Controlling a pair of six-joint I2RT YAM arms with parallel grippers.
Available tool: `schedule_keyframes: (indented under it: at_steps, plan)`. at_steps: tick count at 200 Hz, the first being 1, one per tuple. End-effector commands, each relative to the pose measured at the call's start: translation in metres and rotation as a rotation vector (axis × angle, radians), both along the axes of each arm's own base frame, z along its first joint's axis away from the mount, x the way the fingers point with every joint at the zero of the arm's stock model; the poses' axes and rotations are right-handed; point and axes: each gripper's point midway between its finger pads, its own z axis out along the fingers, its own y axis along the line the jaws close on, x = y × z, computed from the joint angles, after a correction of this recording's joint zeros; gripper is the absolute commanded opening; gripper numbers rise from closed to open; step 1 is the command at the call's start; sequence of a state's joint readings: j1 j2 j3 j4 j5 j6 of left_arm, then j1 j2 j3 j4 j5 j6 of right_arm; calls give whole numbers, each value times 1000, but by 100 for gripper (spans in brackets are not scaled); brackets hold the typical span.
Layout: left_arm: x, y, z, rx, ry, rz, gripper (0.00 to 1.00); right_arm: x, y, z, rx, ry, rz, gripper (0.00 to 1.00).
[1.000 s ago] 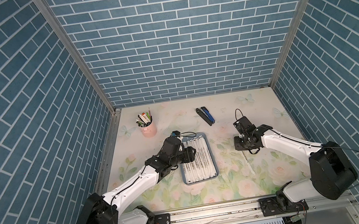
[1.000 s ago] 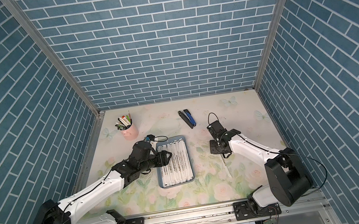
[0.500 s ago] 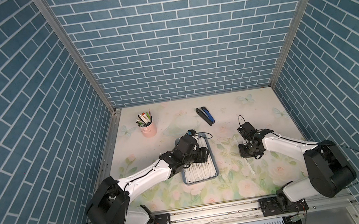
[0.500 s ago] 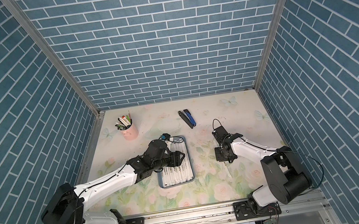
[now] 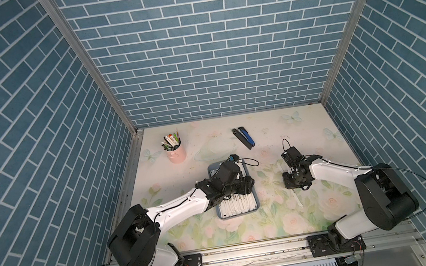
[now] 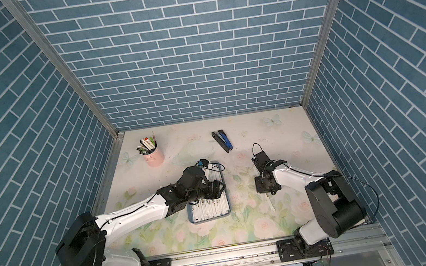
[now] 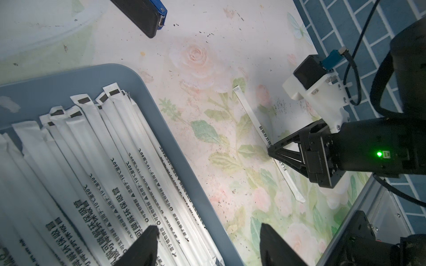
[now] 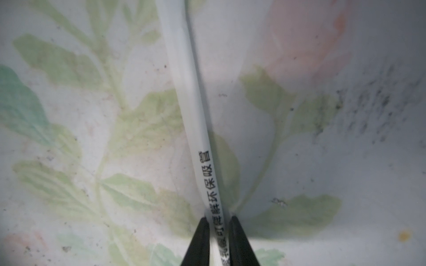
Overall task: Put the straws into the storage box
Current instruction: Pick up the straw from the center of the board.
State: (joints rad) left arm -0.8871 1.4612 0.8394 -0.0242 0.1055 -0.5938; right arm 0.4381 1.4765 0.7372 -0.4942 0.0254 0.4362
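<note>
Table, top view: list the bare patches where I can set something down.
Free: the back strip of the table between pink cup and stapler; the far corner right of the stapler; the front strip between storage box and rail. Crowded: the middle, with left tool over the box rim and right tool pinching the loose straw.

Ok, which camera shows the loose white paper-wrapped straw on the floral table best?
The left wrist view: the white paper-wrapped straw lies whole, both ends visible, the right gripper pinching its middle. The right wrist view shows only a close-up printed stretch; both top views, a faint sliver.
</note>
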Motion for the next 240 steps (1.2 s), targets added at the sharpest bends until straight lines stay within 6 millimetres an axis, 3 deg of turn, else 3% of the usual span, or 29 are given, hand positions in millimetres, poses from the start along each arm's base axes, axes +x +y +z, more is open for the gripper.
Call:
schedule_keyframes:
  at_steps: [1,39,75,150,176,204,220,240]
  plan:
    - [3,-4,7,-6,-22,0,73,-10,-5,-12,-15,37,21,14]
    - [6,0,12,-2,-40,20,73,-10,-2,-9,3,36,20,7]
    - [11,10,19,10,-69,62,73,0,7,12,27,-4,15,5]
    - [30,63,25,22,-87,206,73,10,55,51,88,-65,52,2]
    - [36,93,23,39,-76,273,72,15,87,75,145,-104,66,1]
    - [39,129,17,62,-56,351,73,17,137,100,230,-153,77,0]
    - [37,146,12,63,-45,390,73,16,170,107,277,-181,78,0]
    - [34,161,9,55,-41,425,73,13,208,100,307,-187,86,0]
